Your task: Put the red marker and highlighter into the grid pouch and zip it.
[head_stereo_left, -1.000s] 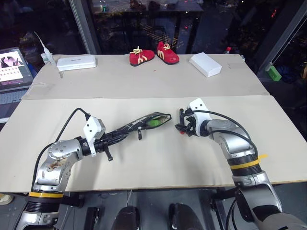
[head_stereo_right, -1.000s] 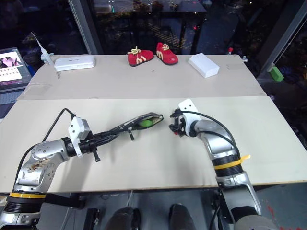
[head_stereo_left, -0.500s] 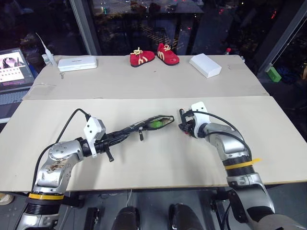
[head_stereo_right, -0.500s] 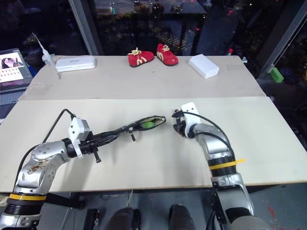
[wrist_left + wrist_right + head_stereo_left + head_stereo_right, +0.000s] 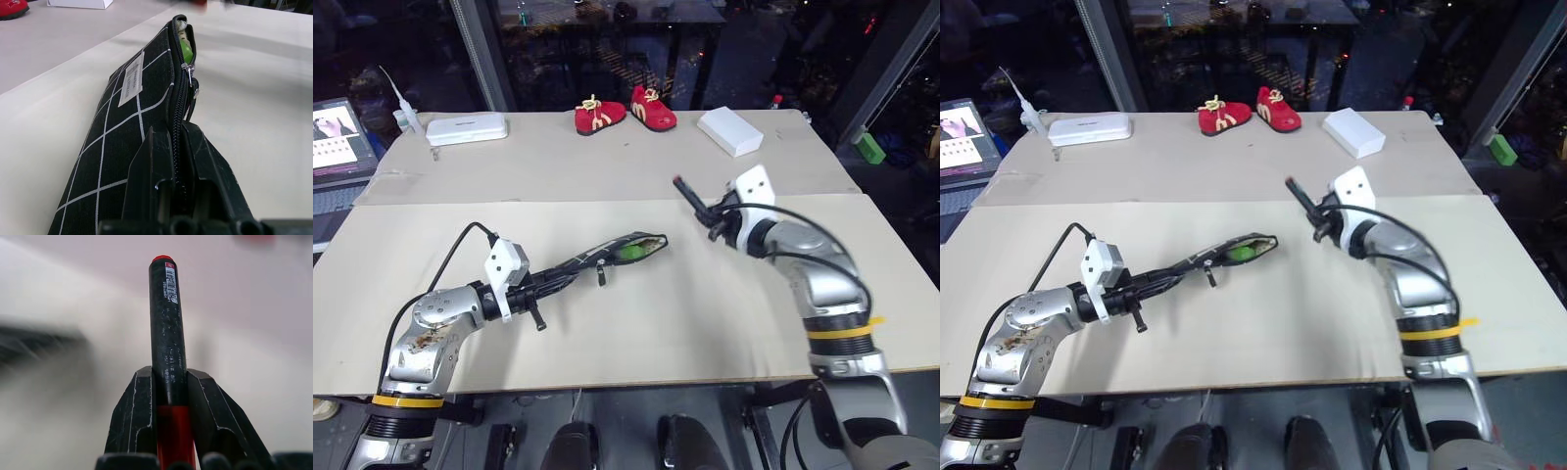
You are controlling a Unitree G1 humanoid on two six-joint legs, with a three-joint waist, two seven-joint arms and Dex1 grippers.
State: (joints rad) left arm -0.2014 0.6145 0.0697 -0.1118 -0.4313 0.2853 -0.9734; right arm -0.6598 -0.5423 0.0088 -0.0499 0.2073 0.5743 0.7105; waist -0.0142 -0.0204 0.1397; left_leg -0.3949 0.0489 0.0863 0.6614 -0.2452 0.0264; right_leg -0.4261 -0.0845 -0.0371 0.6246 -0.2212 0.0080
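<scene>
Between the right gripper (image 5: pixel 166 396) fingers sits the slim cylindrical red marker (image 5: pixel 166 323).

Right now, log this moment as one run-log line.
left gripper: shut on grid pouch | highlighter: inside pouch mouth | right gripper: shut on red marker, raised above table | zipper: open

highlighter (image 5: pixel 184 45) mostly hidden inside the grid pouch (image 5: pixel 127 142), red marker (image 5: pixel 167 357) cap end pinched between gripper fingers, laptop (image 5: pixel 335 132) cut by edge
</scene>
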